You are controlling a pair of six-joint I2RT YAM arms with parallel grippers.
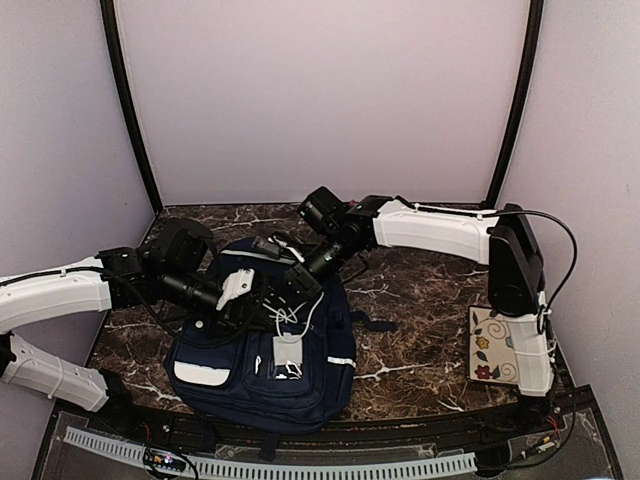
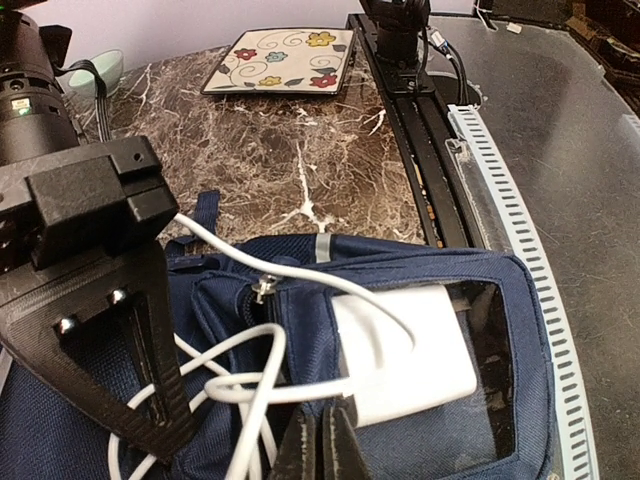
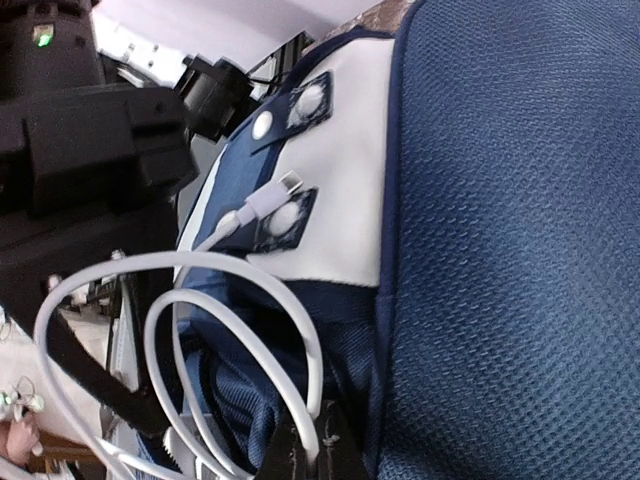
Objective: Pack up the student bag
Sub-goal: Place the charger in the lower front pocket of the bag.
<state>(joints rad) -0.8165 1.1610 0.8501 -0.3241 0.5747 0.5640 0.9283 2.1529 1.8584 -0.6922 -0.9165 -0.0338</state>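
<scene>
The student bag (image 1: 240,385) lies flat on the marble table, navy, with a pale grey patch (image 3: 340,180) that carries snap buckles. A white charger brick (image 2: 405,350) rests on its front pocket, and its white cable (image 2: 240,390) loops loosely over the bag. The cable's plug (image 3: 270,195) lies on the grey patch. My right gripper (image 3: 320,450) is shut on the cable, whose loops run into its tips. My left gripper (image 2: 322,445) is shut, its tips at the pocket's edge just under the cable beside the charger. Both grippers, left (image 1: 268,305) and right (image 1: 296,285), meet over the bag's upper middle.
A square plate with a flower pattern (image 1: 497,345) lies at the table's right edge beside the right arm's base. A black rail (image 2: 420,150) and a white slotted strip (image 1: 300,465) run along the near edge. A pale green object (image 2: 100,70) sits at the back.
</scene>
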